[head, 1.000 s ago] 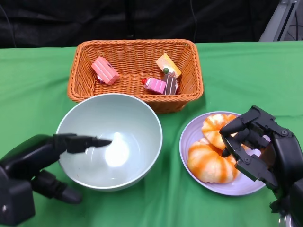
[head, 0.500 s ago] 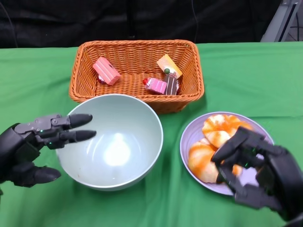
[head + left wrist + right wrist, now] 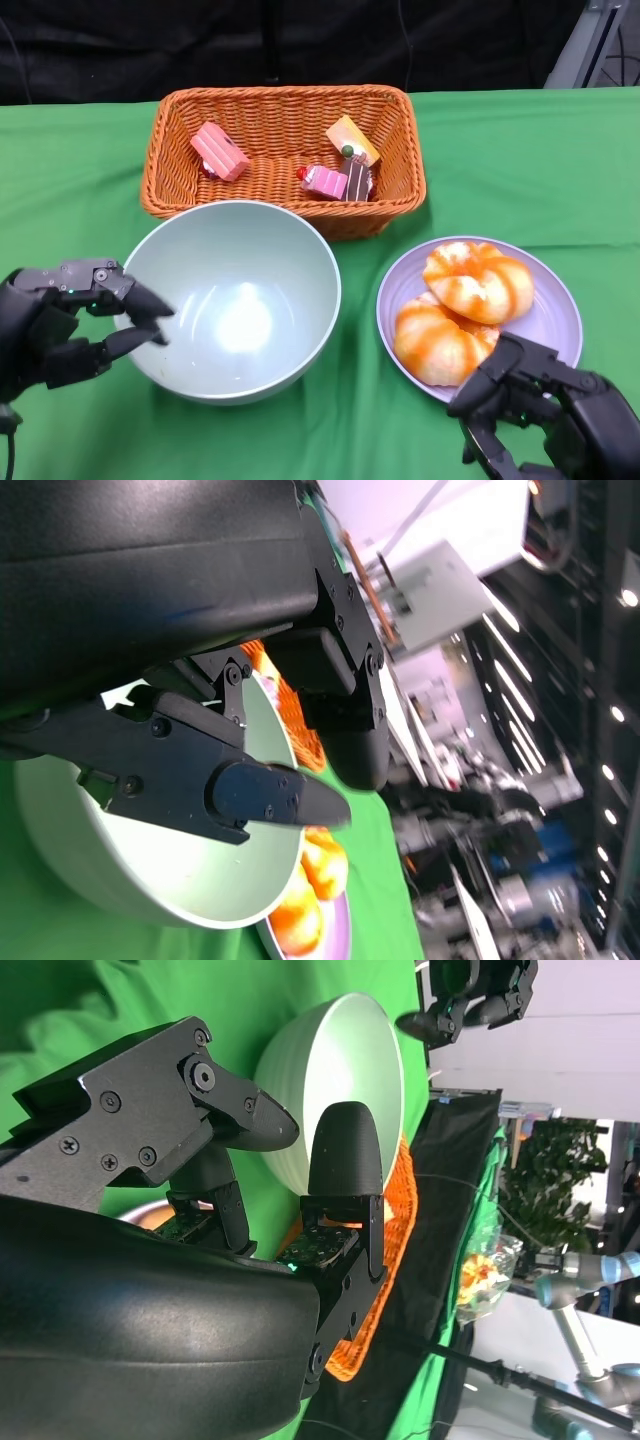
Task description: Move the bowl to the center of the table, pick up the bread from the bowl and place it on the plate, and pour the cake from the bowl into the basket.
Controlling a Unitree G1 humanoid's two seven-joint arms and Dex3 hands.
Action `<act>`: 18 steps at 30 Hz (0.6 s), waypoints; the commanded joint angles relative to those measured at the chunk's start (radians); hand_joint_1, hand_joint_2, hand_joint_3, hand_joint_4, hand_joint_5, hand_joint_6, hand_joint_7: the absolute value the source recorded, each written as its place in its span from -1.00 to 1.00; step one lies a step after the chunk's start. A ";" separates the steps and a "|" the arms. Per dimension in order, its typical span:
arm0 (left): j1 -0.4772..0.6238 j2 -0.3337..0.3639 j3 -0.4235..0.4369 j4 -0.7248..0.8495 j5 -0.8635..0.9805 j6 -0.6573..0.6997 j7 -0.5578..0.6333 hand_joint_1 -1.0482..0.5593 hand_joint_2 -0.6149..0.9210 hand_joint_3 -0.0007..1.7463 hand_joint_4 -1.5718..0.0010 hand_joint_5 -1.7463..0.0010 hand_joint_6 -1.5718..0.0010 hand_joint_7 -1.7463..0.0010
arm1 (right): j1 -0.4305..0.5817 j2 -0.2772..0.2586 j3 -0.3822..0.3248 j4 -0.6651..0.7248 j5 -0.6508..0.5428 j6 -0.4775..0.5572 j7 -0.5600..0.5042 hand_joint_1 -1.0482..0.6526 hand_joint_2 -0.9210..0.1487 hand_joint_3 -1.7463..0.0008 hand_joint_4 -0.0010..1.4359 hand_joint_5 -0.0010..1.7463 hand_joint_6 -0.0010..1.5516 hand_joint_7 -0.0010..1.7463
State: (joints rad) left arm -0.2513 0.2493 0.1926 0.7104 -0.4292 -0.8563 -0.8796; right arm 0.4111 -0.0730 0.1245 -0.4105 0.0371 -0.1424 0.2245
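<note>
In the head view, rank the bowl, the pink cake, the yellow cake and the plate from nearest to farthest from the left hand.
From the left hand:
1. Bowl, right beside its fingers.
2. Pink cake, at the left of the basket.
3. Yellow cake, at the basket's right.
4. Plate, at the far right.

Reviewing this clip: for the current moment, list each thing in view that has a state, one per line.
bowl: upright, empty, in front of the basket
basket: upright, holds the cake pieces
cake pieces: lying in the basket
bread: two pieces, on the plate
plate: flat on the table, right of the bowl
left robot hand: open, beside the bowl, holds nothing
right robot hand: nearly closed, near the plate, holds nothing
</note>
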 commanded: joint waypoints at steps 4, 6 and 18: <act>0.067 0.004 0.011 -0.082 0.044 0.019 0.080 0.27 0.45 0.55 -0.09 -1.00 0.10 -0.80 | 0.032 0.003 0.005 -0.017 0.000 -0.031 -0.027 0.21 -0.40 -0.16 -0.12 0.94 -0.26 0.67; 0.075 0.006 0.010 -0.091 0.050 0.020 0.088 0.25 0.43 0.57 -0.10 -1.00 0.10 -0.83 | 0.034 0.003 0.008 -0.016 -0.005 -0.034 -0.032 0.21 -0.41 -0.15 -0.12 0.95 -0.26 0.67; 0.048 -0.007 0.025 -0.037 0.033 0.016 0.091 0.23 0.44 0.54 -0.09 -1.00 0.15 -0.87 | -0.010 0.008 -0.004 -0.009 -0.011 -0.026 -0.065 0.26 -0.33 -0.25 -0.09 0.97 -0.26 0.71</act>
State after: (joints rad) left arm -0.1870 0.2331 0.2015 0.6611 -0.3862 -0.8438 -0.7946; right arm 0.4030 -0.0621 0.1279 -0.4117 0.0222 -0.1688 0.1671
